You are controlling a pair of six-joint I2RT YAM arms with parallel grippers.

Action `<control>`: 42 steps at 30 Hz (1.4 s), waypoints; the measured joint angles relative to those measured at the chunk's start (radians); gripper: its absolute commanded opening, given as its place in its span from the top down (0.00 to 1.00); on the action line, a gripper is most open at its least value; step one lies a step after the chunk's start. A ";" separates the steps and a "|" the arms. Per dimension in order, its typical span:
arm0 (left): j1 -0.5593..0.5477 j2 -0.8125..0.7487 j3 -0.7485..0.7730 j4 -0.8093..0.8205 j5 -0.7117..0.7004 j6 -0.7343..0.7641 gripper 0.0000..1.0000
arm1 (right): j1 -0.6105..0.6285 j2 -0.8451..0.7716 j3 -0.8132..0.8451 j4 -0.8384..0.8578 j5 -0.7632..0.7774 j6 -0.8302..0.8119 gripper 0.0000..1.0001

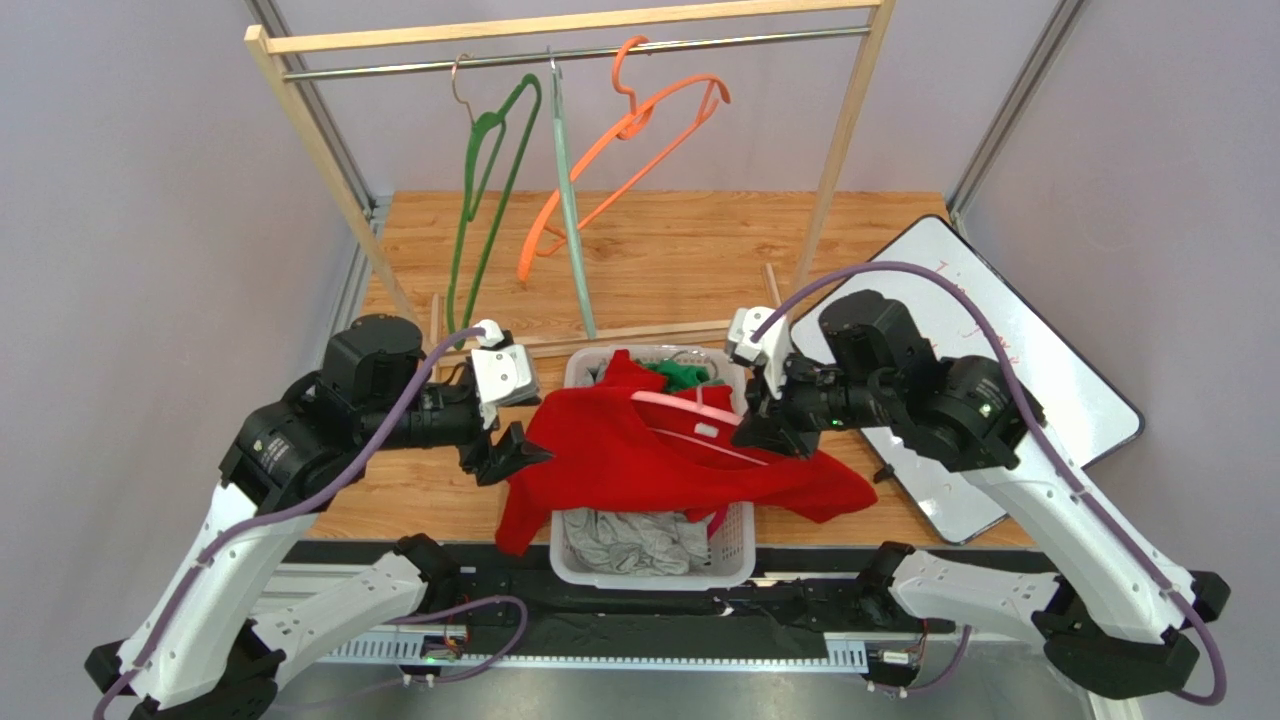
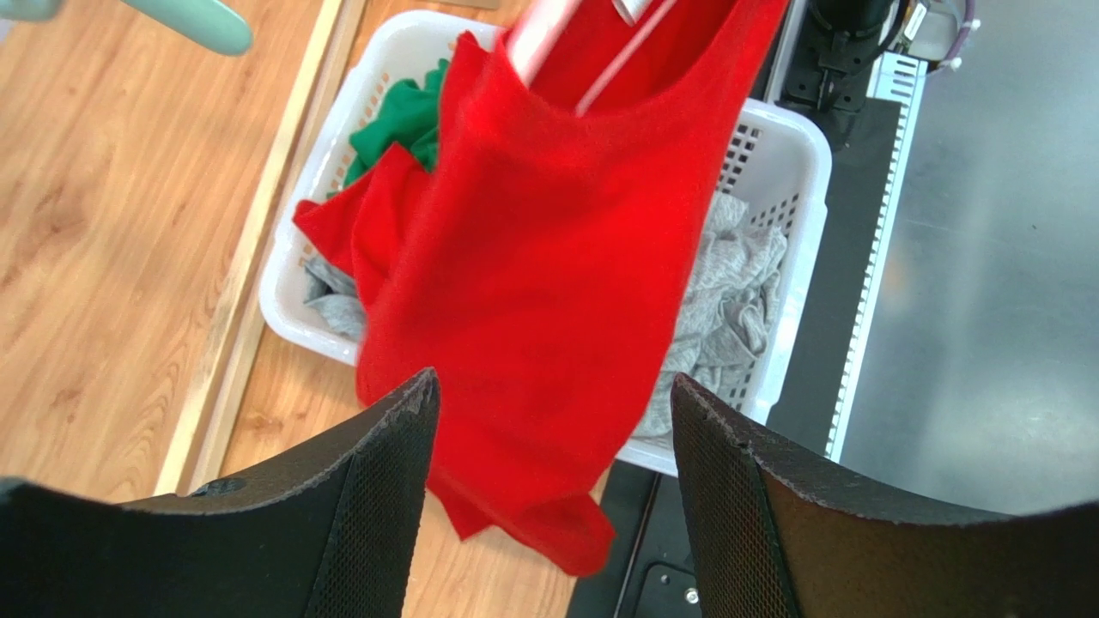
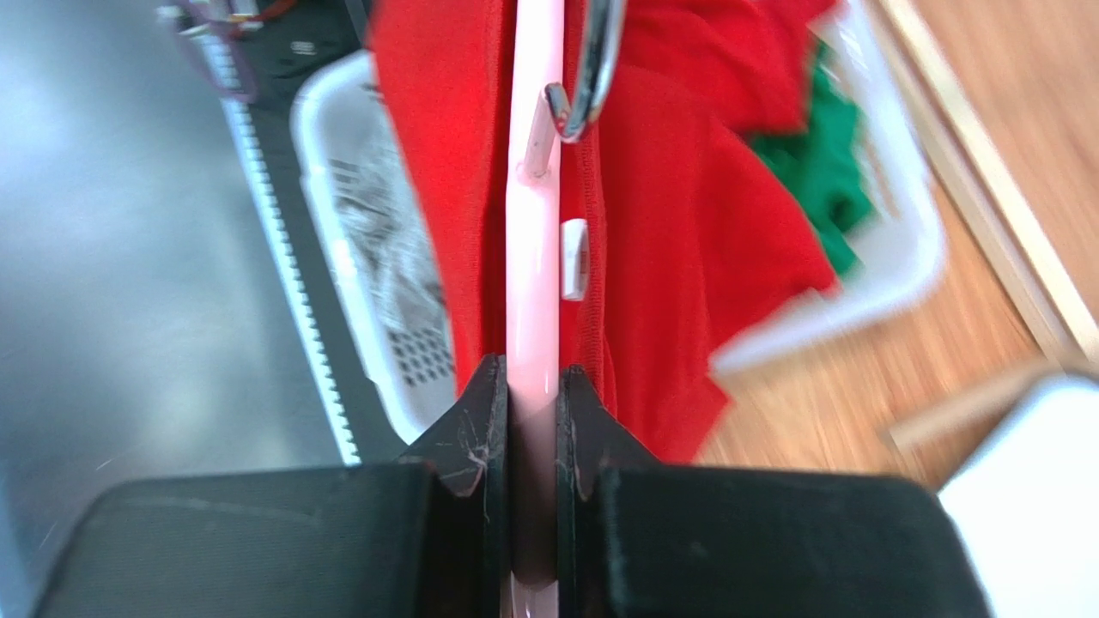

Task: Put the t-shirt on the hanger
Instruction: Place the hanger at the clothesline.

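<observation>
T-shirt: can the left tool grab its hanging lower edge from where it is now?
Probably yes. The left tool stands open, and the t-shirt hangs in line with the gap, with nothing in front of it. The right tool is shut on the hanger amid the cloth.

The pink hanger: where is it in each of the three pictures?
Top: hanger centre, in the t-shirt over the basket.
Left wrist: hanger at top edge, poking from the t-shirt.
Right wrist: hanger centre, clamped by the right gripper.
Shared landmark: the white basket.
</observation>
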 measured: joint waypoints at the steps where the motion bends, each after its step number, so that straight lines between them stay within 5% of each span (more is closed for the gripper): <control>1: 0.000 0.002 0.005 0.002 0.000 -0.002 0.28 | -0.016 -0.013 0.000 -0.019 0.019 0.003 1.00; 10: 0.001 0.039 0.024 0.039 0.003 -0.010 0.28 | -0.209 -0.174 0.100 -0.174 0.288 0.063 1.00; 18: 0.001 0.121 0.080 0.089 0.005 -0.009 0.28 | -0.422 -0.038 0.463 -0.214 0.473 0.146 1.00; 32: 0.001 0.139 0.087 0.134 0.020 -0.002 0.27 | -0.441 0.106 0.995 -0.270 0.594 0.033 1.00; 42: -0.035 0.172 0.045 0.243 0.135 -0.006 0.22 | -0.451 0.065 0.982 -0.201 0.673 -0.074 1.00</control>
